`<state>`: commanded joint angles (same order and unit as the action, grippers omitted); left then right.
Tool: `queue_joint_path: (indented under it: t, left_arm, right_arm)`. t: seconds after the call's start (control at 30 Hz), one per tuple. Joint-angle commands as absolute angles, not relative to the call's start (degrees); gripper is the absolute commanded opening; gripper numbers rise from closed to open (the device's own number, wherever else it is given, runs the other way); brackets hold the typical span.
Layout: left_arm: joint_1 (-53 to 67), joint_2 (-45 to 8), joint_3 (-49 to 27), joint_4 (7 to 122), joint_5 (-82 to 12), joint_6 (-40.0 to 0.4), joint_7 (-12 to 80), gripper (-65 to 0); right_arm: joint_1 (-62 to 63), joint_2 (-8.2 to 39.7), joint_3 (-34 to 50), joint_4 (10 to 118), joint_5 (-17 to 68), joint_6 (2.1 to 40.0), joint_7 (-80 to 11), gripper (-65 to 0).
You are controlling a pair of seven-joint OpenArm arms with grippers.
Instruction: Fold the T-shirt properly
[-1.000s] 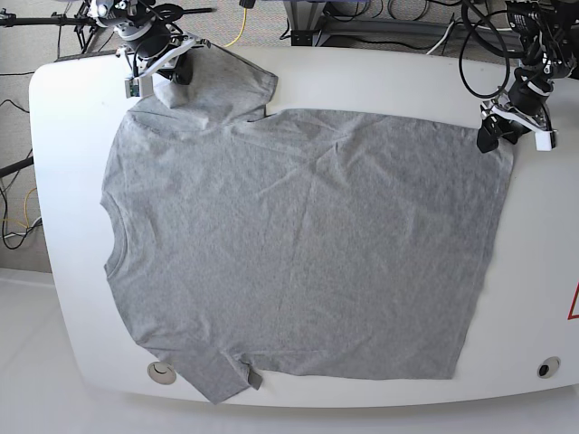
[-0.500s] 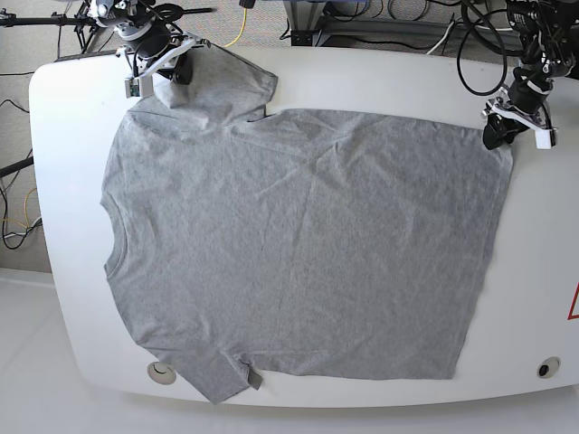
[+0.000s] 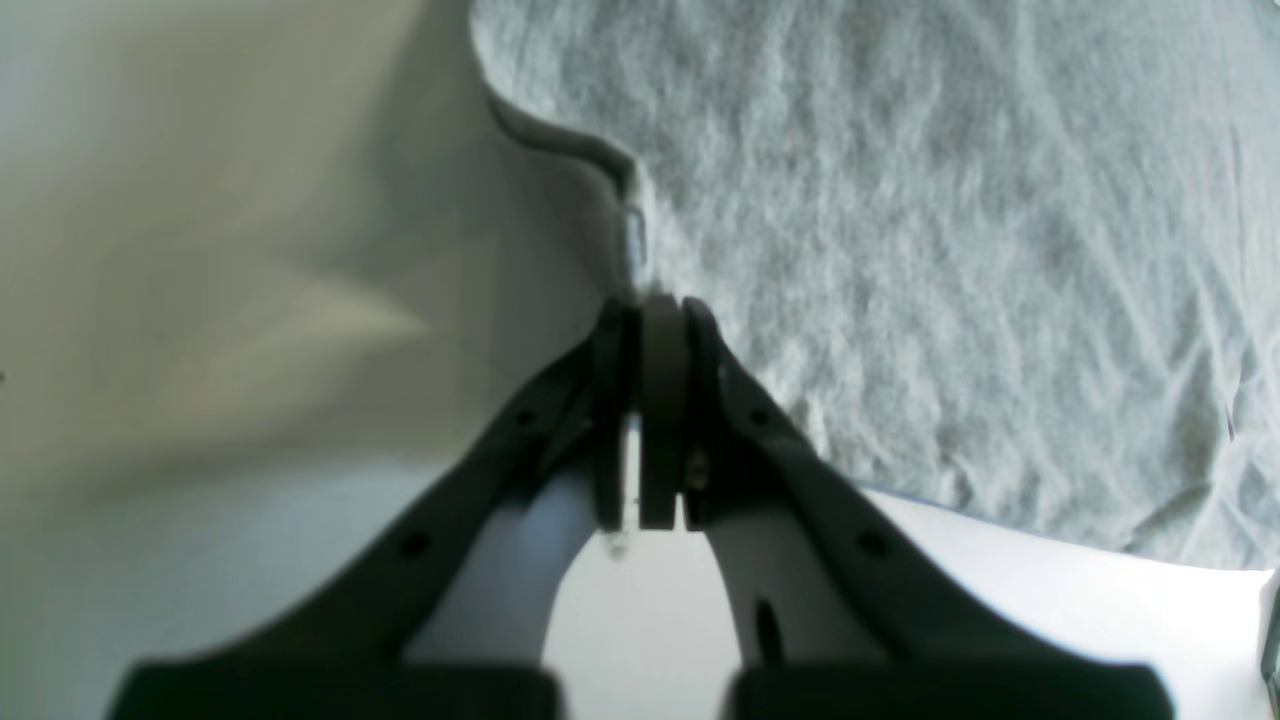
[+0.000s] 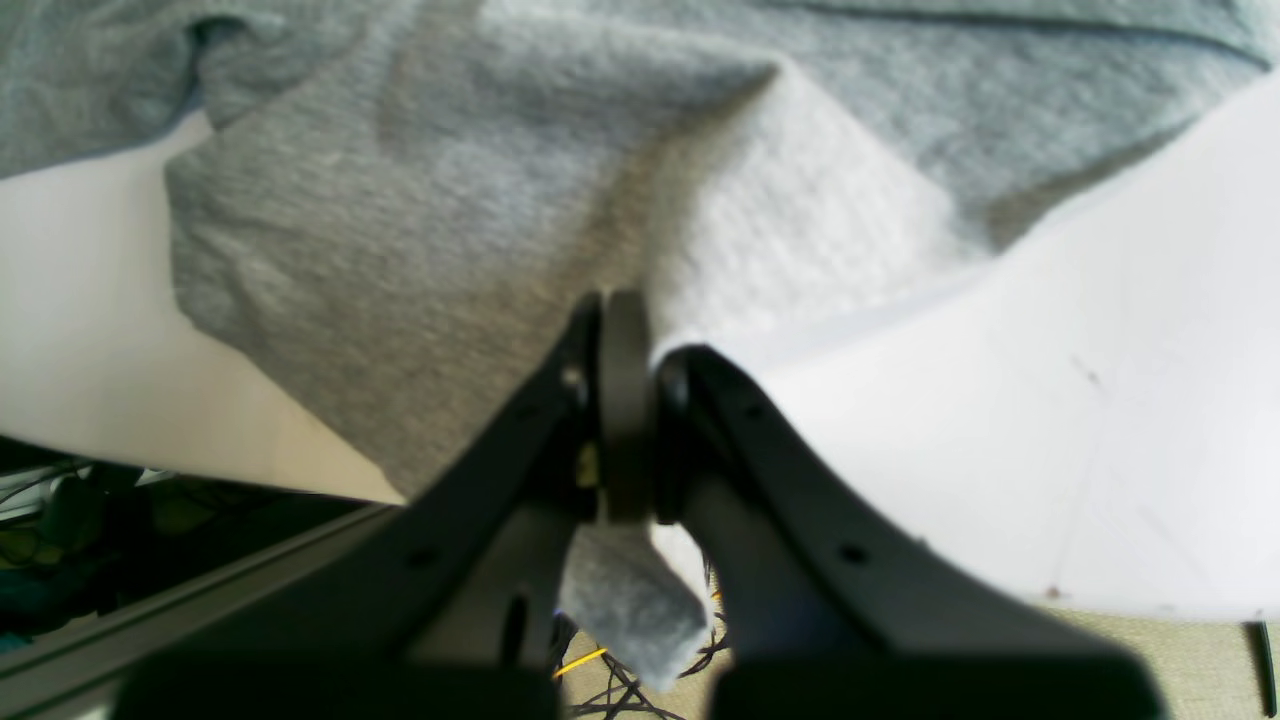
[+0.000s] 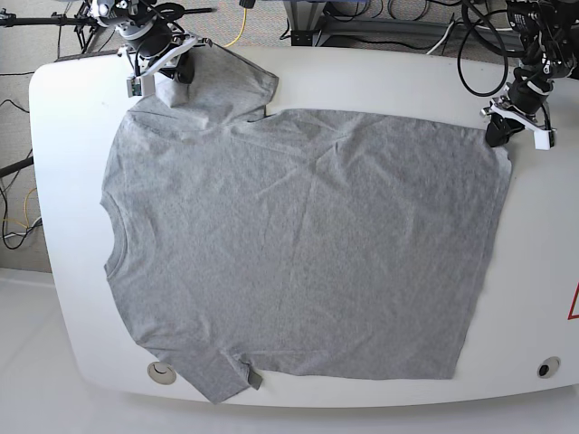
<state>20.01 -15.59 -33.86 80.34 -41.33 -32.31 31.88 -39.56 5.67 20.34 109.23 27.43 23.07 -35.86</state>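
Note:
The heather-grey T-shirt [image 5: 298, 244] lies spread flat on the white table [image 5: 543, 271], plain side up, with its neck at the left and its hem at the right. My left gripper [image 5: 497, 136] is at the far right hem corner. In the left wrist view this gripper [image 3: 648, 312] is shut, with the thin hem edge [image 3: 632, 240] running into its tips. My right gripper [image 5: 175, 72] is at the far left sleeve. In the right wrist view it [image 4: 625, 315] is shut on the sleeve cloth [image 4: 420, 230], and a flap of grey cloth [image 4: 630, 600] hangs below the fingers.
The table's far edge runs close behind both grippers, with cables [image 5: 407, 18] and frame parts beyond it. A round mark [image 5: 162, 372] and a round socket [image 5: 548, 367] sit near the front edge. A red triangle sticker [image 5: 574, 306] is at the right rim.
My left gripper has closed on the hem corner, pinching the cloth there, and has otherwise barely moved. The right gripper has barely moved.

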Motion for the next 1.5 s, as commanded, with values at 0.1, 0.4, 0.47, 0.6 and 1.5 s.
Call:
queue_joint_path:
  t: [0.1, 0.4, 0.47, 0.6, 1.5]
  left_arm:
    - [19.9, -15.6, -34.0, 80.4, -41.5, -32.3, 32.0, -64.4]
    - [19.5, -15.4, -33.5, 80.2, -41.4, -32.1, 33.4, -28.0]
    - [19.5, -15.4, -33.5, 80.1, -41.3, -32.0, 33.5, -28.2]
    - [19.3, -15.3, -33.7, 80.0, -41.1, -32.1, 33.4, -36.9]
    - [21.5, -13.6, -36.1, 91.3, -40.7, -31.7, 36.4, -65.0]
  right_arm:
    - [-39.6, 5.7, 20.3, 109.2, 27.5, 23.1, -35.8, -65.0]
    - [-39.1, 5.6, 20.3, 109.0, 27.3, 23.2, -35.7, -65.0]
    - [-39.1, 5.6, 20.4, 109.1, 27.2, 23.3, -35.6, -65.0]
    - [-39.2, 5.6, 20.5, 109.5, 27.0, 23.2, -35.8, -65.0]
    - [-37.4, 5.6, 25.5, 110.1, 27.4, 23.2, -36.9, -65.0]
